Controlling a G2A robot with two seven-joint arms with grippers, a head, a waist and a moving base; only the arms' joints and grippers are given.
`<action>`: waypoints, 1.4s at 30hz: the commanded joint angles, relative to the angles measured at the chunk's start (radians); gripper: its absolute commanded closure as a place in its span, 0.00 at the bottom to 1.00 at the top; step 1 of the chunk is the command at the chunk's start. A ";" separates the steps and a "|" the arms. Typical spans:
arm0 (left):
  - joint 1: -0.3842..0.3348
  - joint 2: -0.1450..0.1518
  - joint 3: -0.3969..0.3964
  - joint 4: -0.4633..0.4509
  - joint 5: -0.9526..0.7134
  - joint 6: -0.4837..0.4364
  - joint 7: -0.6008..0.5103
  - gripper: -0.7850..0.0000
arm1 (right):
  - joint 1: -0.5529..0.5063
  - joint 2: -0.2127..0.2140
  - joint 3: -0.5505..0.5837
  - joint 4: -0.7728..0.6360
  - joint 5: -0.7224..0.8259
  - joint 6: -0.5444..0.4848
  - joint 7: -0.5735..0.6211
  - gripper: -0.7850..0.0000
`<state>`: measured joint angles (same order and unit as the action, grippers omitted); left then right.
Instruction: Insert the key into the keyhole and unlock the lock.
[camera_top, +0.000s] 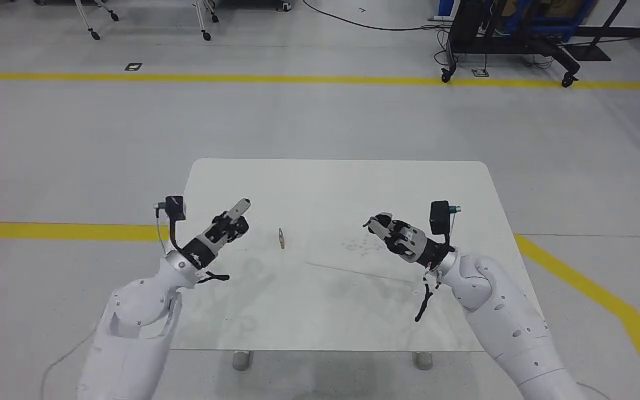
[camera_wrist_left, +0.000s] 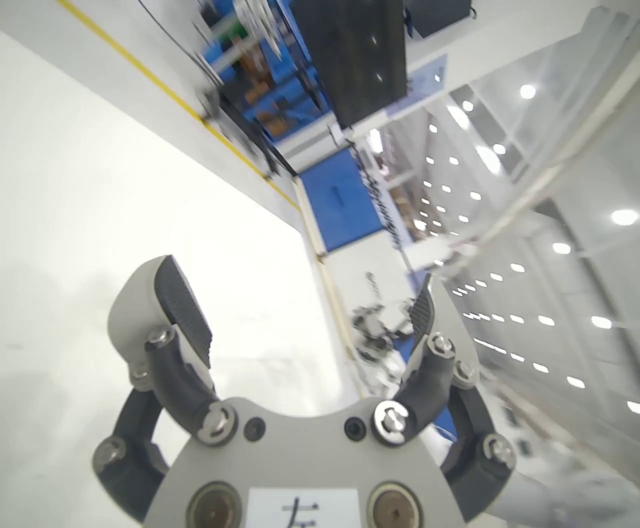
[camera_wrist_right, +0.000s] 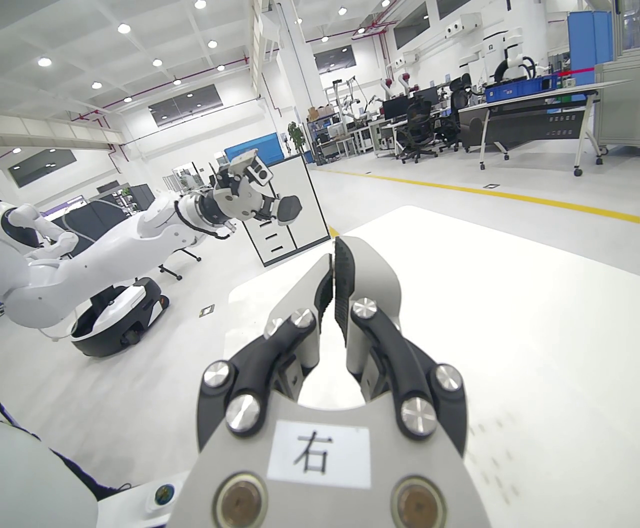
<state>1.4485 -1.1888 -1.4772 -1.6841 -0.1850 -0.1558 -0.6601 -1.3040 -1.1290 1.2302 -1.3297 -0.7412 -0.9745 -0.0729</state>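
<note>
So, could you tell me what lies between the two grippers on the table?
In the top view, one small object, likely the lock, lies on the table between them.

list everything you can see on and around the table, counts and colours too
table: one, white, centre of the top view
small thing, likely the lock: one, brass-coloured, lying on the table between the two grippers, nearer the left one
floor lines: two, yellow, on the grey floor beyond and beside the table
left gripper: one, grey and black, fingers open, over the table's left part
right gripper: one, grey and black, fingers shut on a small thin thing, likely the key, over the table's right part
</note>
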 joint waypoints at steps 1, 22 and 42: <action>-0.075 -0.008 0.071 0.056 -0.165 0.014 -0.107 0.00 | 0.000 0.000 0.000 0.000 0.000 0.000 0.000 1.00; -0.170 -0.036 0.268 0.143 -0.246 -0.076 -0.220 0.00 | -0.016 -0.008 -0.040 -0.005 0.127 -0.037 -0.006 1.00; -0.228 -0.053 0.374 0.219 -0.141 -0.241 -0.186 0.69 | 0.049 -0.001 -0.208 0.057 0.797 0.019 0.433 1.00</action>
<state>1.2204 -1.2429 -1.1024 -1.4631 -0.3430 -0.3903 -0.8481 -1.2576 -1.1317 1.0245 -1.2737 0.0206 -0.9686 0.3293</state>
